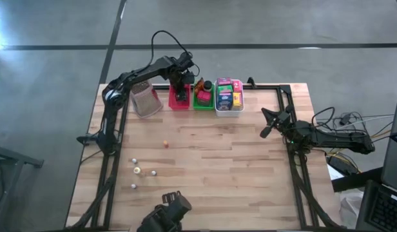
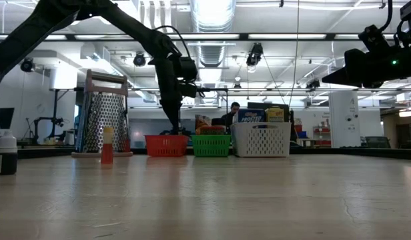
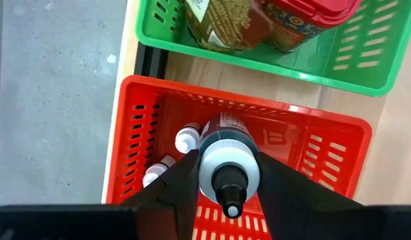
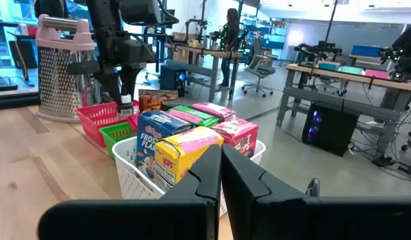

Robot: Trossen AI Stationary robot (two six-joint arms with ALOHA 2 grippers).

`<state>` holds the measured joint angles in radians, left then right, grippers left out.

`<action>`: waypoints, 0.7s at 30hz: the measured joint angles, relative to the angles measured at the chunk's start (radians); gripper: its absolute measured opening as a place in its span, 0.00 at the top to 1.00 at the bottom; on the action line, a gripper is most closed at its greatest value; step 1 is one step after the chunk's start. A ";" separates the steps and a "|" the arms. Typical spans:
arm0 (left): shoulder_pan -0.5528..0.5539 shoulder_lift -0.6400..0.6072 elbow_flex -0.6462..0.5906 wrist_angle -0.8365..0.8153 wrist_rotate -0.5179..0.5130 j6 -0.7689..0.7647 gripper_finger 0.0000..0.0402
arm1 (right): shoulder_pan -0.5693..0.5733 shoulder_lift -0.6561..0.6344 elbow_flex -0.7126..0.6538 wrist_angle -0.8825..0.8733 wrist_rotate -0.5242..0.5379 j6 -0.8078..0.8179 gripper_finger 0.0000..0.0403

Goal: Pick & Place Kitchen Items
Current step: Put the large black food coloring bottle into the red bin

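My left gripper (image 3: pixel 229 175) holds a small dark bottle (image 3: pixel 227 150) between its fingers, clamped just below the white nozzle cap. The bottle is round, its body deep green-black with a printed label band, its cap smooth pale plastic ending in a dark tip. It hangs over the red basket (image 3: pixel 142 133), a rectangular tray of glossy plastic with slotted walls. Two tiny pale bottles (image 3: pixel 187 139) lie on that basket's floor, beside my finger.

Next to the red basket is the green basket (image 3: pixel 365 63) of the same slotted plastic, holding a brown-labelled jar and a red-lidded tin (image 3: pixel 295 20). Beyond that stands the white basket (image 4: pixel 129 179), packed with upright cardboard packets (image 4: pixel 182 152) in yellow, blue, green and pink.

From above, my left arm reaches from the table's left edge to the far side, elbow bent, wrist pointing down into the red basket. A metal box grater (image 1: pixel 145 98) stands just beside that basket. A few tiny bottles (image 1: pixel 138 170) and a small orange-red piece (image 1: pixel 165 144) sit scattered on the bare wooden table (image 1: pixel 250 167), well apart from the baskets.

My right gripper (image 4: pixel 220 175) is closed on nothing, held level above the table's right side, facing the baskets.
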<state>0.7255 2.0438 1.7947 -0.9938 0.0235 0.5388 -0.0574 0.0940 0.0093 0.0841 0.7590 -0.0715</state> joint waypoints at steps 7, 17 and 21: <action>0.009 0.000 0.000 0.013 0.000 0.000 0.65 | 0.000 0.000 0.000 0.000 0.000 0.000 0.98; 0.013 0.001 0.000 0.041 -0.004 0.003 0.65 | 0.000 0.000 0.000 0.000 0.000 0.000 0.98; 0.015 0.001 0.000 0.041 -0.002 0.004 0.65 | 0.000 0.000 0.000 0.000 0.000 0.000 0.98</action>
<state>0.7407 2.0449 1.7943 -0.9531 0.0217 0.5427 -0.0575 0.0940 0.0093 0.0841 0.7593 -0.0715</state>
